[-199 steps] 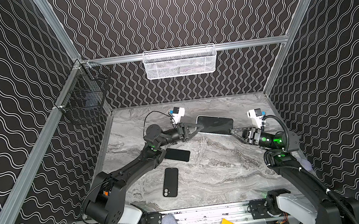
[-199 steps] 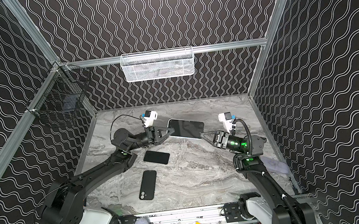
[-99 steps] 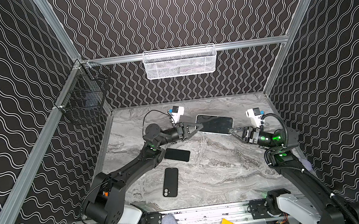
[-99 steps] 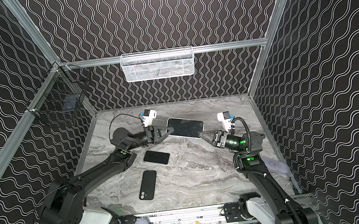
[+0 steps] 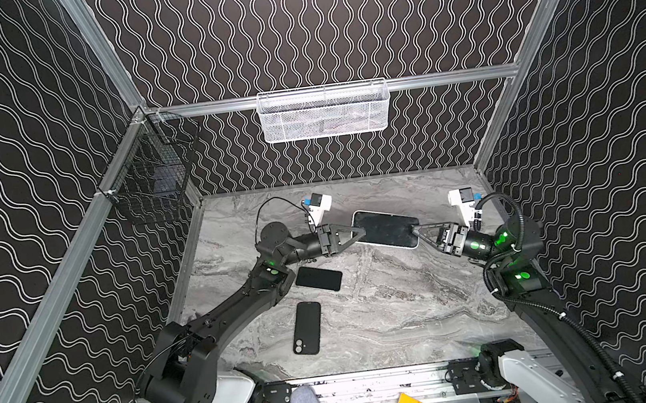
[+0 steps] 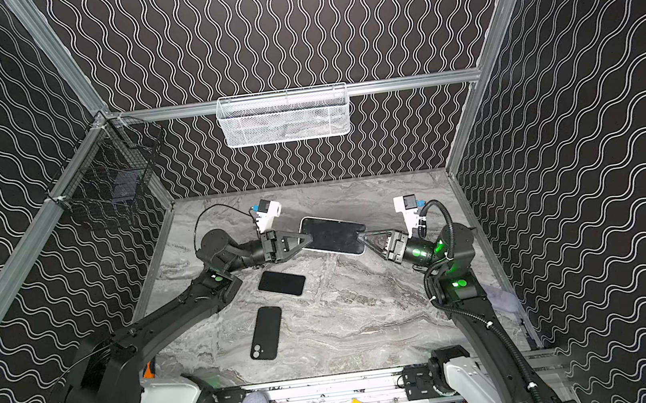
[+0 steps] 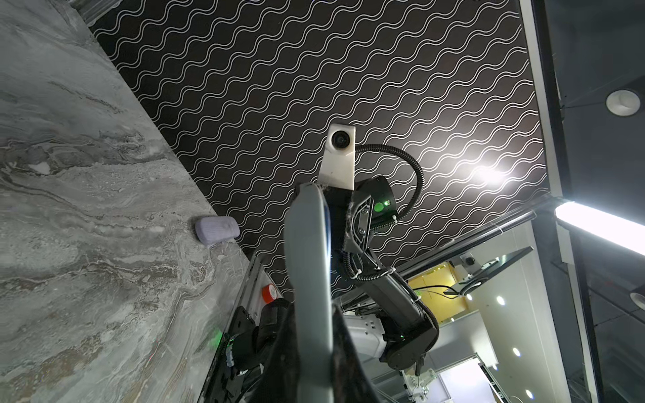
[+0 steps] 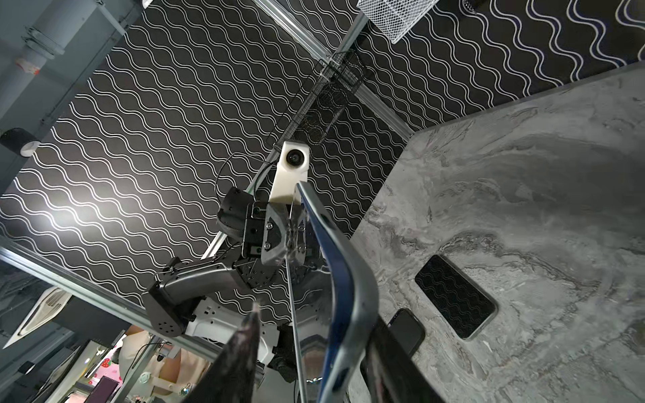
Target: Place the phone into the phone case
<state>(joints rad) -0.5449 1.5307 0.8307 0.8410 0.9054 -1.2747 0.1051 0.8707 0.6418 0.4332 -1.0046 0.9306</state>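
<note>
Hanging over the back of the table (image 5: 391, 328), a light-rimmed phone case (image 5: 386, 229) is seen in both top views, clamped at one end by the left gripper (image 5: 360, 232); the other end is met by the right gripper (image 5: 418, 231). Two dark slabs are counted on the table — one phone (image 5: 318, 278), screen up, and one back-up piece (image 5: 306, 328) with twin lens rings. Two baskets are mounted: a white mesh basket (image 5: 324, 112), contents unclear, and a black wire basket (image 5: 141, 166) with a dark block (image 5: 165, 182). In the left wrist view the case is shown edge-on. In the right wrist view the right fingers (image 8: 244, 349) are spread — only one touched by the case.
</note>
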